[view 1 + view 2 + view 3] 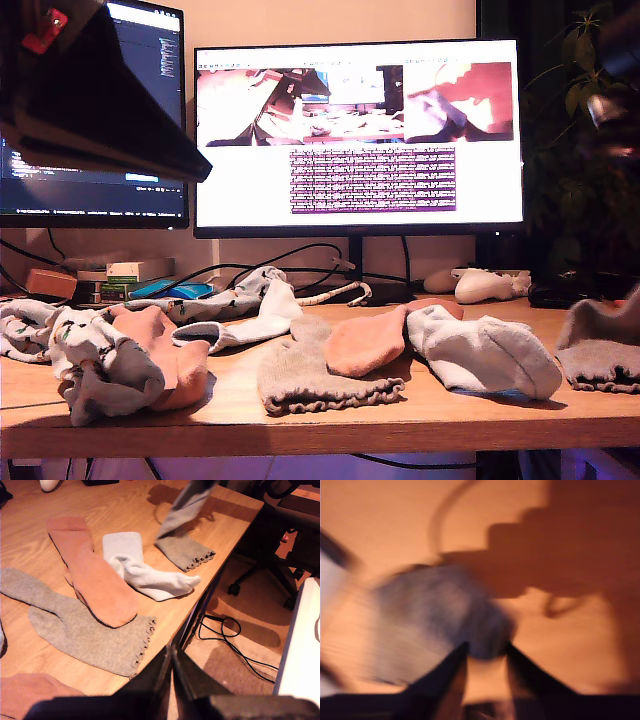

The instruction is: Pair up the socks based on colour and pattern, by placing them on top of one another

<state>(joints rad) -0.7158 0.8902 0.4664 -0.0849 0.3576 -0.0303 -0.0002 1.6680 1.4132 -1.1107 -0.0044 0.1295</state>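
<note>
Now my first gripper (pixel 171 652) is hanging beyond the desk's front edge (pixel 210 587), its jaws pressed together on nothing. Near that edge a salmon sock (pixel 92 575) is lying across a grey frilly sock (pixel 80 627), a white ribbed sock (pixel 145 570) just beside them. Another grey sock (pixel 182 527) is partly lifted near the desk's corner. My second gripper (pixel 485 655) is showing spread jaws at a blurred grey sock; whether they are gripping it I cannot tell. Bare wood (pixel 30 545) is lying open behind the socks.
</note>
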